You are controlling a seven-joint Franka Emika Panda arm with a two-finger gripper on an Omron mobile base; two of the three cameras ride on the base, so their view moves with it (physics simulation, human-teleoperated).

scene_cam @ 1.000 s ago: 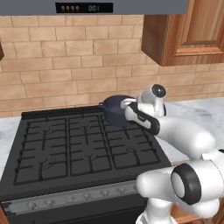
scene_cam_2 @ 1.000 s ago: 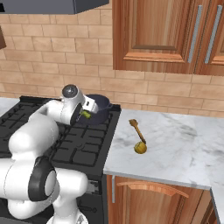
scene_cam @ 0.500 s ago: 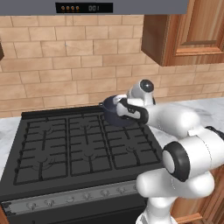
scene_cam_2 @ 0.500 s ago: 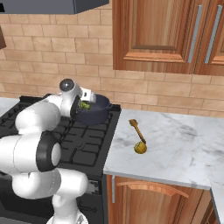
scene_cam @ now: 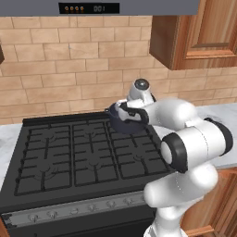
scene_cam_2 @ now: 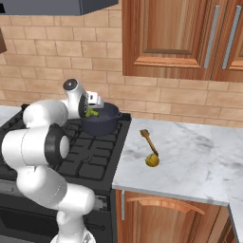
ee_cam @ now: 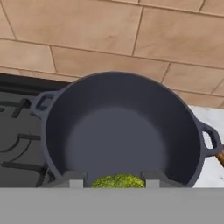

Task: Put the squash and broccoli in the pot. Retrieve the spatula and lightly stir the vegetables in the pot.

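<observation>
In the left base view the arm reaches forward over the black stove [scene_cam: 88, 157] and its hand [scene_cam: 131, 112] sits at the near rim of the dark blue-grey pot [scene_cam: 121, 124], which stands on the back right burner, close to the brick wall; the wall behind and the wooden cabinet overhead leave little room to lift or swing back, while the stove's front burners are free. In the right base view the broccoli [scene_cam_2: 91, 113] shows as a green lump between the fingers just at the pot's left rim, and the pot stands near the stove's right edge, beside the marble surface [scene_cam_2: 199, 156]; there the brown spatula [scene_cam_2: 148, 140] lies well apart from the pot, with the squash [scene_cam_2: 152, 161] at its near end, touching or just beside it. In the hand view the fingers are clamped on the broccoli above the near inside wall of the pot, whose floor is bare. The risk, as I judge it, is letting go too near the rim, so the broccoli catches the edge and rolls onto the grates; nudging the rim could also shove the pot toward the stove's edge.
</observation>
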